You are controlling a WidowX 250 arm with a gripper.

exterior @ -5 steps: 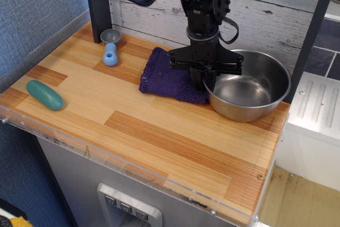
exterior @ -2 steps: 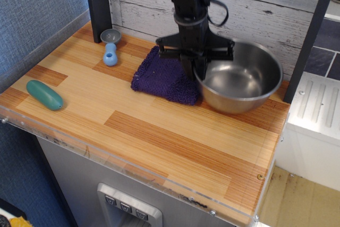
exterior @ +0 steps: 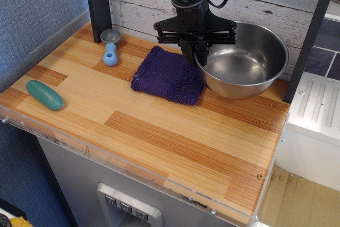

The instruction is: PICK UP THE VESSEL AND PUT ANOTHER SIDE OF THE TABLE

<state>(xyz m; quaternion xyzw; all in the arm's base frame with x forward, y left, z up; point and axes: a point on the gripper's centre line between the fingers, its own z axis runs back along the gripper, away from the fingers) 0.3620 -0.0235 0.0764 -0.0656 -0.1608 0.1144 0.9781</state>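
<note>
**End effector gripping the rim of a steel bowl at the back of a wooden worktop**

A black end effector [exterior: 195, 52] hangs at a slight tilt from a dark arm, with a flat crossbar just above its two fingers. The fingers are pinched on the left rim of a large round stainless-steel bowl [exterior: 245, 62], one inside the wall and one outside. The bowl is shiny and smooth, with a rolled rim and a curved, mirror-like inside. It sits toward the back right of the worktop, tilted slightly; whether its base touches the surface cannot be told.

Just left of the bowl, touching or slightly under it, lies a rumpled square of dark purple knitted cloth [exterior: 167, 75]. Farther left, near the back, rests a small scoop with a grey cup and a light blue knobbed handle [exterior: 110, 46]. Near the front left edge lies a smooth teal oval object [exterior: 44, 94].

The rectangular worktop [exterior: 175, 147] is striped light and orange-brown wood laminate, edged with clear acrylic.
</note>
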